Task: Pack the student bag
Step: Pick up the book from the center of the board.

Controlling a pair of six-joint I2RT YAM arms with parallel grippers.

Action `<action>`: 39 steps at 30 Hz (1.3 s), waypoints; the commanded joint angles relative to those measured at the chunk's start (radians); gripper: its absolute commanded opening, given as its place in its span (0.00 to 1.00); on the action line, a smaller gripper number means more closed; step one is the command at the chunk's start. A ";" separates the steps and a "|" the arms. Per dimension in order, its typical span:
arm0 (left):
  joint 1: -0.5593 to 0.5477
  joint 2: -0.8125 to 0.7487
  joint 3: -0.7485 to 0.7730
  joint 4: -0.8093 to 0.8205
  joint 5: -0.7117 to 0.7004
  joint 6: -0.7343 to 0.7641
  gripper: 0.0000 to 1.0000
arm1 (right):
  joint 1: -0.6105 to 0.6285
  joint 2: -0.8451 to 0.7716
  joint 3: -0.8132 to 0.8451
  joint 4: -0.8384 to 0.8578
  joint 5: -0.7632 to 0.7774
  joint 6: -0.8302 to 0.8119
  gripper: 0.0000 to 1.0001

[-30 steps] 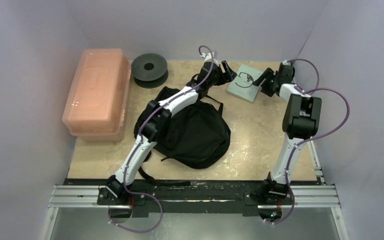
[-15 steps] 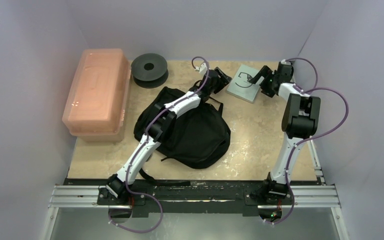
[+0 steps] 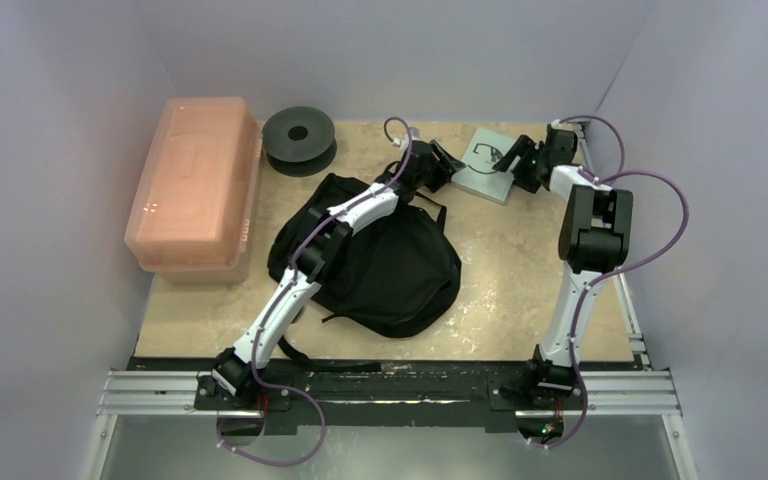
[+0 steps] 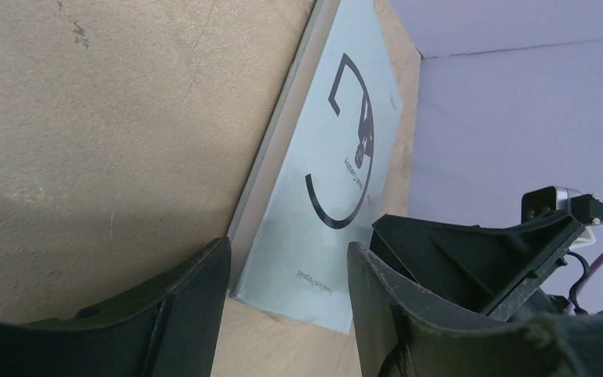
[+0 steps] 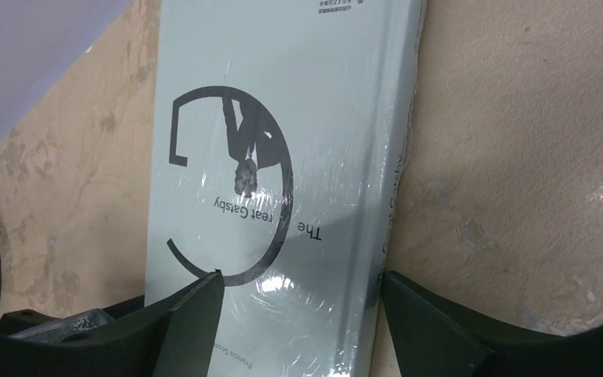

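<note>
The student bag (image 3: 385,262), a soft black backpack, lies in the middle of the table under my left arm. A pale grey shrink-wrapped book, "The Great Gatsby" (image 3: 484,164), lies flat at the back right. My left gripper (image 3: 443,166) is open at the book's left corner; in the left wrist view (image 4: 286,292) the book's near end lies between the jaws. My right gripper (image 3: 516,158) is open at the book's right end; in the right wrist view (image 5: 298,314) the jaws straddle the book's (image 5: 275,133) spine edge, one finger above the cover.
A pink translucent plastic box (image 3: 197,183) stands at the back left, a black round spool (image 3: 299,137) beside it. The grey back and side walls are close behind the book. The bag's straps (image 3: 315,358) trail toward the front rail.
My left gripper has swung down to the book's left corner. My right gripper has moved left over the book's right end. The book has turned slightly.
</note>
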 commanded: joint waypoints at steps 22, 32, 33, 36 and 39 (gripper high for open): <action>-0.057 -0.374 -0.286 0.099 0.405 0.090 0.49 | 0.097 -0.054 -0.141 0.134 -0.245 0.098 0.62; -0.084 -0.517 -0.514 0.125 0.429 0.095 0.52 | 0.133 -0.135 -0.315 0.206 -0.309 0.127 0.61; -0.086 -0.535 -0.534 0.124 0.428 0.102 0.52 | 0.136 -0.145 -0.333 0.210 -0.312 0.126 0.61; -0.093 -0.590 -0.605 0.123 0.424 0.112 0.52 | 0.136 -0.176 -0.379 0.219 -0.329 0.124 0.61; -0.101 -0.646 -0.667 0.107 0.416 0.137 0.53 | 0.164 -0.198 -0.421 0.231 -0.350 0.124 0.60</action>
